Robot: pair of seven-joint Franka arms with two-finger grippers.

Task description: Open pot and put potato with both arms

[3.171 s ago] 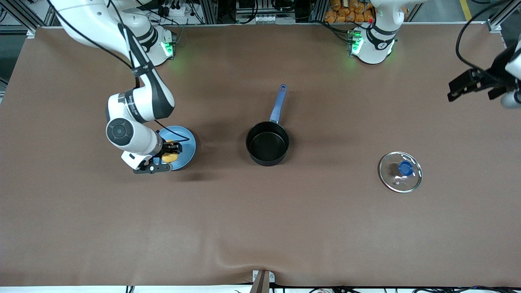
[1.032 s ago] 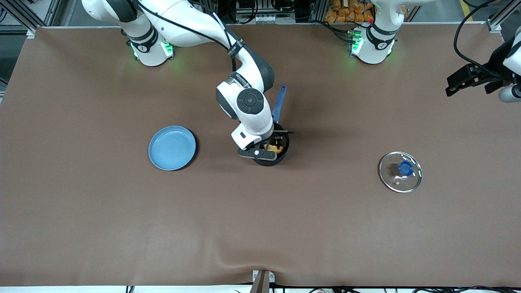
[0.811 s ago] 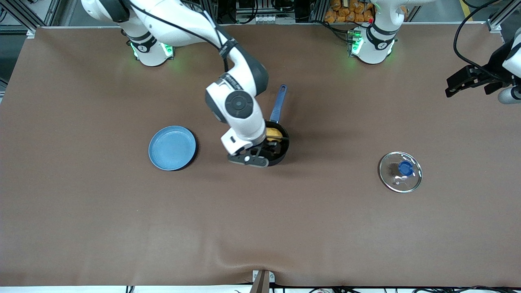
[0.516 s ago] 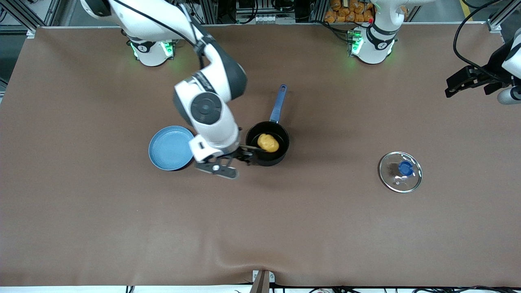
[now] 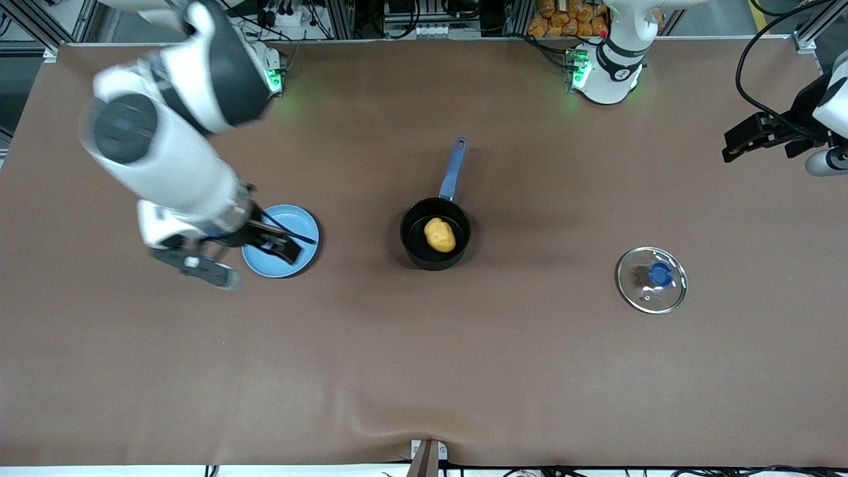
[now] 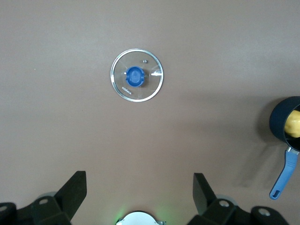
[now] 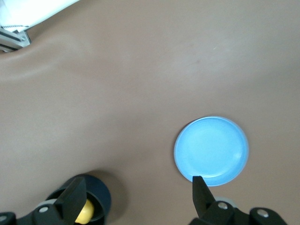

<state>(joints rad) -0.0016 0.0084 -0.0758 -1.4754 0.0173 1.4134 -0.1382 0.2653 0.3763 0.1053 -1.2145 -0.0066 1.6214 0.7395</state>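
Both pairs of jaws stand wide apart and hold nothing. Up in the air, the right gripper (image 5: 281, 242) hangs over the blue plate (image 5: 305, 228), its black fingers (image 7: 201, 192) spread with the plate showing between and beneath them in the right wrist view. Toward the left arm's end of the table from those jaws sits the pot (image 5: 435, 233), a small black saucepan with its blue handle (image 5: 454, 169) pointing toward the robots' bases. The potato (image 5: 440, 234) lies inside the pot, yellow-orange and lumpy, clear of the rim; the right wrist view catches it just past one fingertip (image 7: 83, 212).

At the edge of the table on its own side, the left gripper (image 5: 745, 142) waits high above the brown cloth (image 5: 424, 371), its fingers (image 6: 75, 192) parted and empty. Well below and ahead of those jaws the glass lid (image 6: 137, 75) with its blue knob (image 6: 135, 76) lies flat on the cloth, well apart from the pot, which shows at the frame's edge with the potato in it (image 6: 293, 124).
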